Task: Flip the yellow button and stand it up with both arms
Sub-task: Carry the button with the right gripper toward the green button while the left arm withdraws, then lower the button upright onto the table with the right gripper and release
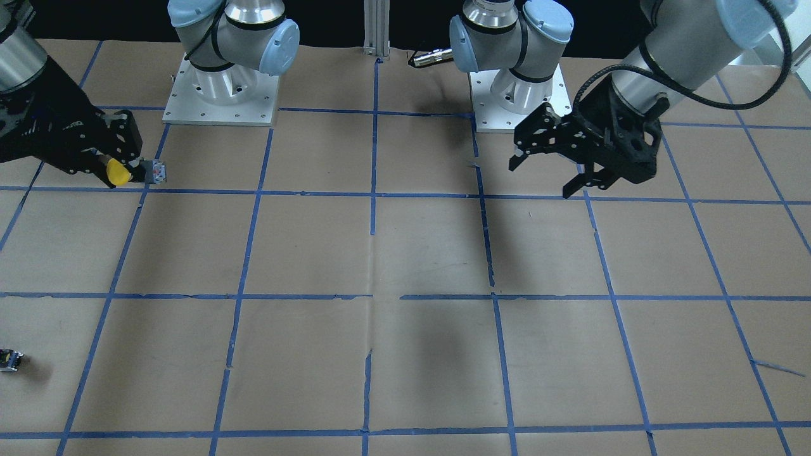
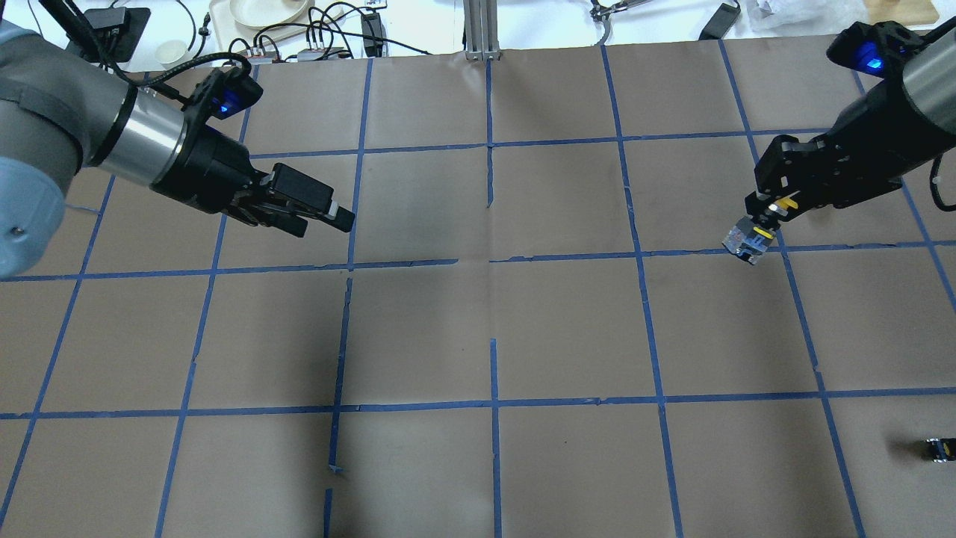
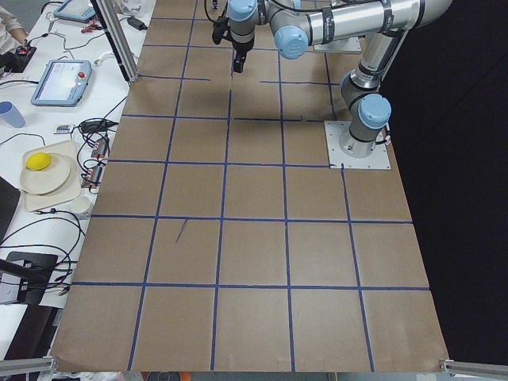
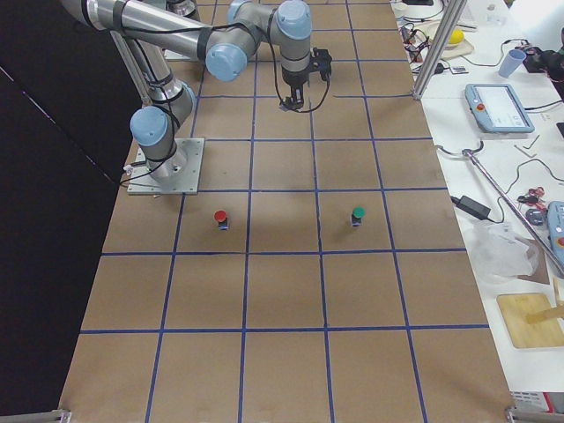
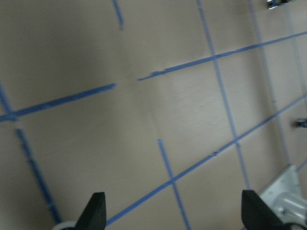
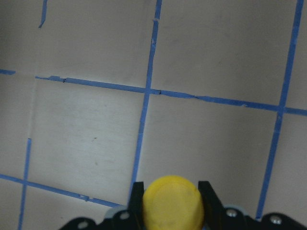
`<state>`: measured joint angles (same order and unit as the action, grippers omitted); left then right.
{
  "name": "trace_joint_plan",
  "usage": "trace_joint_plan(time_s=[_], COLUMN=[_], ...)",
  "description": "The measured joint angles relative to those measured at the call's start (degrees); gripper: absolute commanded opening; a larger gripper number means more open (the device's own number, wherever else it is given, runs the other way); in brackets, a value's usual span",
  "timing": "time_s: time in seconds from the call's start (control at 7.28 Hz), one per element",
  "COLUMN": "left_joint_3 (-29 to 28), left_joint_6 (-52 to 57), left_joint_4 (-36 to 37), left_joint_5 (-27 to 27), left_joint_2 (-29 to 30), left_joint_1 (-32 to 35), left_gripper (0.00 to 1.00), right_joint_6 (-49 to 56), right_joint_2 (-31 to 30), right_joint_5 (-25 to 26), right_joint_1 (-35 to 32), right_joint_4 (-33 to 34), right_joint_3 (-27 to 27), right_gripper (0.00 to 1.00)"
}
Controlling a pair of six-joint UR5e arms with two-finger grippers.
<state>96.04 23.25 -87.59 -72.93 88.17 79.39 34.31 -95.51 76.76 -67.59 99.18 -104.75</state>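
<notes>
My right gripper [image 2: 769, 211] is shut on the yellow button [image 2: 749, 239] and holds it off the table near the right edge. The yellow cap [image 1: 118, 172] lies between the fingers and the grey body [image 1: 155, 171] sticks out past them. In the right wrist view the cap [image 6: 171, 203] faces the camera between the two fingertips [image 6: 137, 192]. My left gripper [image 2: 328, 213] is open and empty and hovers above the table on the left side. It also shows in the front view [image 1: 545, 166], and its two fingertips [image 5: 95, 211] stand wide apart.
A small dark switch block with a yellow spot [image 2: 939, 448] lies near the table's right edge and also shows in the front view [image 1: 10, 360]. A red-capped button [image 4: 220, 217] and a green-capped one [image 4: 357, 214] stand on the table in the exterior right view. The arm bases [image 1: 220, 95] sit at the back.
</notes>
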Motion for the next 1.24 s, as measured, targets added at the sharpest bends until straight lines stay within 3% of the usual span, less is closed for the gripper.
trace_joint_plan(time_s=[0.14,0.55,1.24], left_joint_3=[-3.1,-6.4,-6.2], left_joint_6=[-5.7,-18.5,-21.2], left_joint_4=[-0.1,0.2,0.1], left_joint_5=[-5.4,-10.3,-13.7], left_joint_2=[0.7,0.5,-0.1], left_joint_1=[0.5,4.9,8.3], left_gripper=[1.00,1.00,1.00], right_joint_6=[8.6,35.0,79.0], right_joint_2=[1.8,5.6,12.2], right_joint_5=[0.3,-1.0,-14.4], right_joint_1=[3.1,12.4,27.7], right_joint_4=[5.0,19.7,22.6], right_joint_3=[-2.0,-8.7,-12.6], right_gripper=[0.24,0.22,0.23])
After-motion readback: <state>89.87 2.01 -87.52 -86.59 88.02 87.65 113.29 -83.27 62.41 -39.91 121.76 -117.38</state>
